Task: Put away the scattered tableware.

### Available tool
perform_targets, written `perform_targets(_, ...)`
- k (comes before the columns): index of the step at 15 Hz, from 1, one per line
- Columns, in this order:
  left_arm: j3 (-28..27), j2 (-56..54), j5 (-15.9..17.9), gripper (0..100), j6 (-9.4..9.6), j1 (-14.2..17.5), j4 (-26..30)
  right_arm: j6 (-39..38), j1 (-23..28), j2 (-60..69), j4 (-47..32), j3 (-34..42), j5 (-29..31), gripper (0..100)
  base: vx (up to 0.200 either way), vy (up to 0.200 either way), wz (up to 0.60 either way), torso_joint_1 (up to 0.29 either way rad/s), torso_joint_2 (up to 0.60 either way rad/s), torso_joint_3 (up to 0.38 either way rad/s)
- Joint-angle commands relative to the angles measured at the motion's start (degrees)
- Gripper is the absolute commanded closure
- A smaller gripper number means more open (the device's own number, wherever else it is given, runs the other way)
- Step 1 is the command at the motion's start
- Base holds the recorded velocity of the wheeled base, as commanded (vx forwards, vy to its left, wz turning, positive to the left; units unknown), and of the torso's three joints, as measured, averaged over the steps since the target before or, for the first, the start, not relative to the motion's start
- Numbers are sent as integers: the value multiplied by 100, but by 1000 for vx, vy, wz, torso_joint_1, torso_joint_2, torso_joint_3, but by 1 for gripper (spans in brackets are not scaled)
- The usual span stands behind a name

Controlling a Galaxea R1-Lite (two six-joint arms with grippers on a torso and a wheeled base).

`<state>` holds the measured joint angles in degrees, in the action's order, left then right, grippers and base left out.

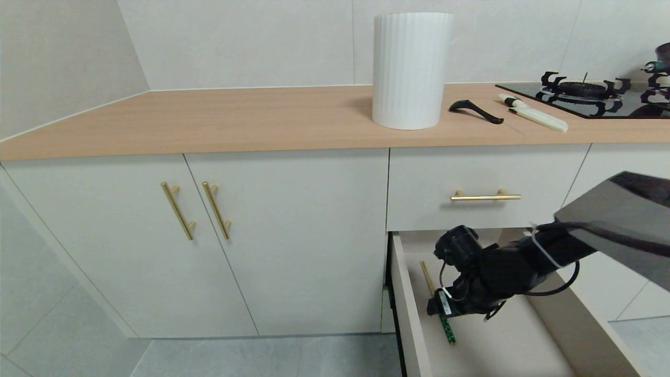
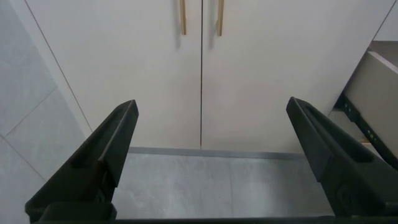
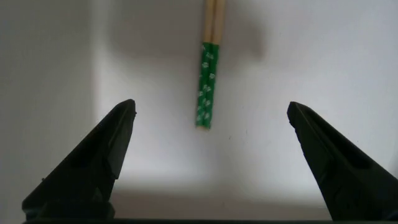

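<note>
The long pale-wood bench (image 1: 209, 120) runs wall to wall over cream cabinet doors with brass bar handles (image 1: 261, 235). Below its right half a deep cream drawer (image 1: 408, 314) stands pulled out. Near the bench's middle sits a tall white ribbed cylinder (image 1: 411, 68), and a black glass gas hob (image 1: 586, 97) takes the far right corner. The left gripper (image 2: 211, 106) hangs low facing the cabinet doors, its fingers spread wide with nothing between them. The right gripper (image 3: 210, 107) is down inside the drawer, its fingers likewise wide apart and empty, poised over the drawer floor. Between cylinder and hob, toward the bench's front edge, lie a cream-handled knife with a pale blade (image 1: 534, 112) and a small black curved-handled utensil (image 1: 475, 111), close together but apart. Smallest of all, a pair of slim wooden chopsticks with green patterned ends (image 1: 448, 328) lies flat on the drawer floor, close along the side wall next to the doors, under the open fingers and untouched by them. I'd say the chopsticks are light, stiff and apt to roll or scissor apart, so they are best pinched across both sticks near the middle. The knife looks brittle and slick, so its handle is the place to take it.
</note>
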<state>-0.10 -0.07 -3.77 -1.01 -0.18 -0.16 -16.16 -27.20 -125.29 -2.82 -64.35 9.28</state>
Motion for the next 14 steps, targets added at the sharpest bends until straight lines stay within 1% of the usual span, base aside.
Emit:
perform_targets(1, 1, 7, -1, 0, -4, 1, -2, 237, 443, 1807, -606, 213, -260, 0, 0, 0, 0, 0, 0, 0)
perform_targets(3, -8, 7, -1, 0, -4, 1, -2, 746, 909, 2545, -1213, 90, -295, 0, 0, 0, 0, 0, 0, 0)
perform_targets(4, 1, 7, -1, 0, -4, 1, -2, 834, 1059, 2747, -1230, 81, -356, 0, 0, 0, 0, 0, 0, 0)
perform_targets(5, 1, 7, -1, 0, -4, 1, -2, 878, 1103, 2809, -1230, 90, -383, 0, 0, 0, 0, 0, 0, 0)
perform_targets(6, 1, 7, -1, 0, -4, 1, -2, 1063, 1296, 2941, -1239, 116, -453, 0, 0, 0, 0, 0, 0, 0)
perform_targets(10, 1, 7, -1, 0, -4, 1, -2, 1247, 1340, 3029, -1248, 195, -488, 0, 0, 0, 0, 0, 0, 0)
perform_targets(12, 1, 7, -1, 0, -4, 1, -2, 1274, 1340, 3090, -1239, 257, -488, 0, 0, 0, 0, 12, -203, -193)
perform_targets(14, 1, 7, -1, 0, -4, 1, -2, 1274, 1349, 3090, -1230, 257, -488, 0, 0, 0, 0, 27, -173, -329)
